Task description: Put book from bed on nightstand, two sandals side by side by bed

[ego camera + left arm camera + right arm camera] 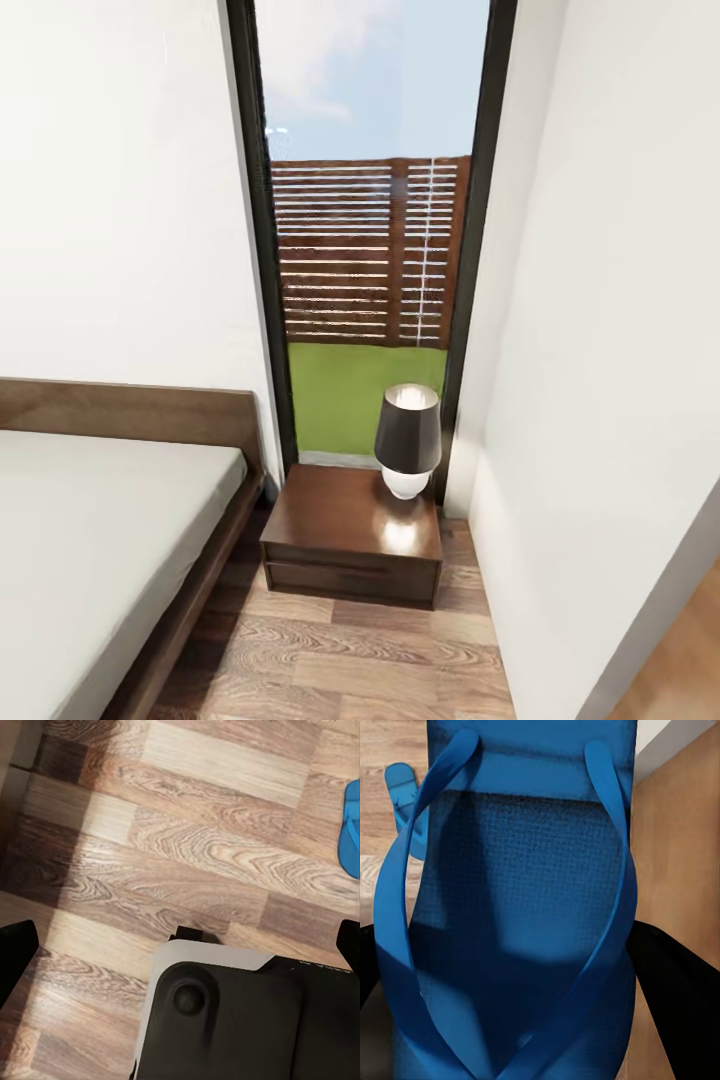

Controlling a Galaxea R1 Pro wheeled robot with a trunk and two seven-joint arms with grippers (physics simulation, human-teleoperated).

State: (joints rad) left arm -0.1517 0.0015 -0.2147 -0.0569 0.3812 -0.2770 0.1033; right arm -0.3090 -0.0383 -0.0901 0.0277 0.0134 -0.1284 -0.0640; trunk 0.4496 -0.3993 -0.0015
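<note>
Blue sandal [521, 945] in right pincer [521, 990]

A lamp [407, 440] with a dark shade and a white round base is seen at the back right corner of a low cabinet top. Behind it, through a tall black-framed window [370, 230], a slatted brown fence [370, 250], green grass [340, 395] and a blue sky with clouds are shown.

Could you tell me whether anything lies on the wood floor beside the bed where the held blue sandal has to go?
The other blue sandal does. The wood-plank floor between the dark-framed bed and the dark brown nightstand looks bare. The right gripper holds one bright blue sandal; the other sandal lies on the floor.
</note>
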